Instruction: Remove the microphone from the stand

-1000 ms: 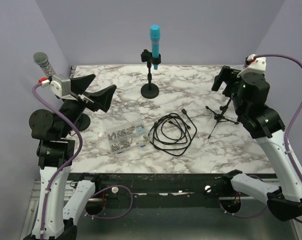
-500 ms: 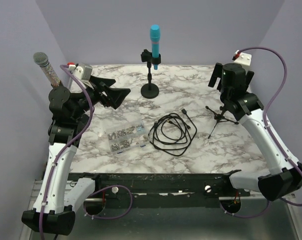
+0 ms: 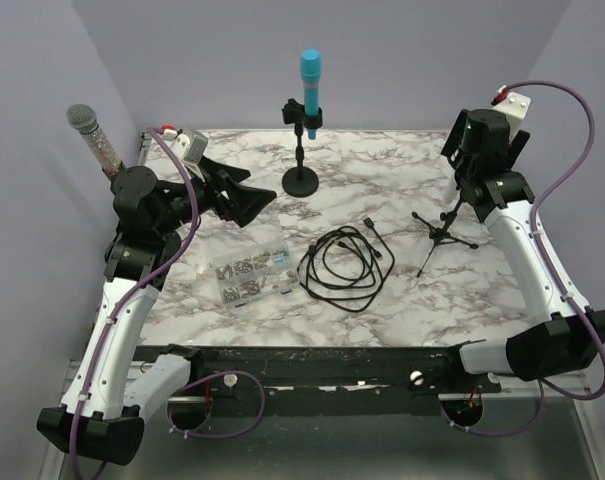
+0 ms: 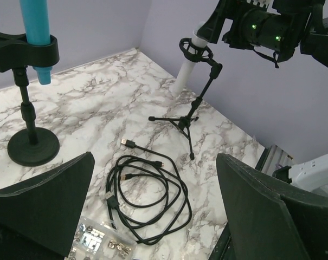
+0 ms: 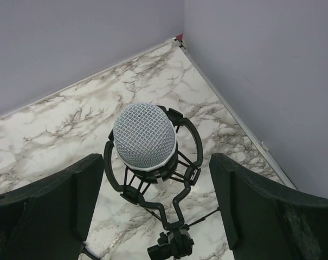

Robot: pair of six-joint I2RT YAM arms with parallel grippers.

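Observation:
A white microphone with a mesh head (image 5: 145, 135) sits in a black shock mount (image 5: 177, 181) on a small tripod stand (image 3: 444, 232). My right gripper (image 5: 158, 208) is open and hovers just above it, one finger on each side of the mount, not touching. In the top view my right gripper (image 3: 470, 178) hides the microphone. The left wrist view shows the white microphone (image 4: 185, 70) and the tripod (image 4: 188, 122). My left gripper (image 3: 254, 190) is open and empty above the table's left side.
A teal microphone (image 3: 310, 85) stands clipped in a round-base stand (image 3: 301, 181) at the back centre. A silver microphone (image 3: 87, 128) stands at the far left. A coiled black cable (image 3: 344, 262) and a clear parts box (image 3: 250, 275) lie mid-table. Walls are close on the right.
My right arm has swung back and to the right, over the tripod microphone. My left arm has swung forward and right, its open gripper now nearer the teal microphone's stand.

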